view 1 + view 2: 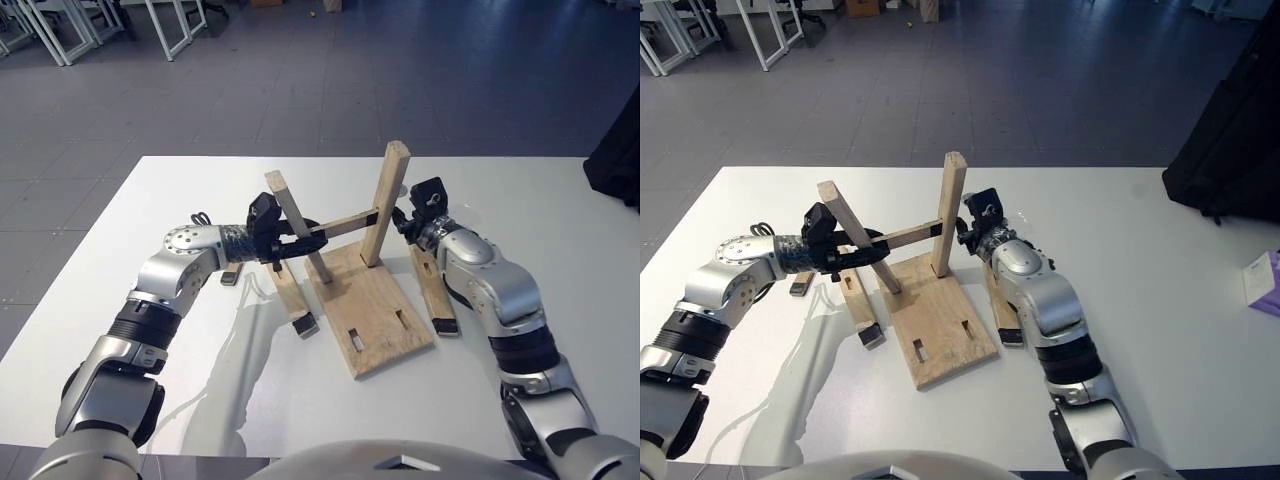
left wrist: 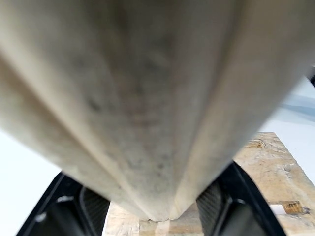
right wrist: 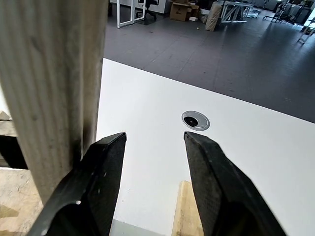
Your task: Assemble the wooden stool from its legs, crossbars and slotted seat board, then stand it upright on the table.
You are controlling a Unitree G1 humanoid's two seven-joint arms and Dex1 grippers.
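At desk [image 1: 520,200] centre, slotted seat board [image 1: 375,310] lies flat, long axis 11 to 5 o'clock. Upright leg [image 1: 385,205] stands at its far end. Tilted leg [image 1: 295,220], at its 9 o'clock, leans top toward 11; crossbar [image 1: 345,226] joins them. Left gripper [image 1: 285,240]: jaws clamped on tilted leg, so likely the left arm's job to straighten it. Right gripper [image 3: 153,142]: jaws apart, empty, upright leg just outside one finger.

You get leg [image 2: 147,98] blurred up close on left wrist, hiding most of board [image 2: 266,162]; left gripper [image 2: 152,211] cut off at edge.
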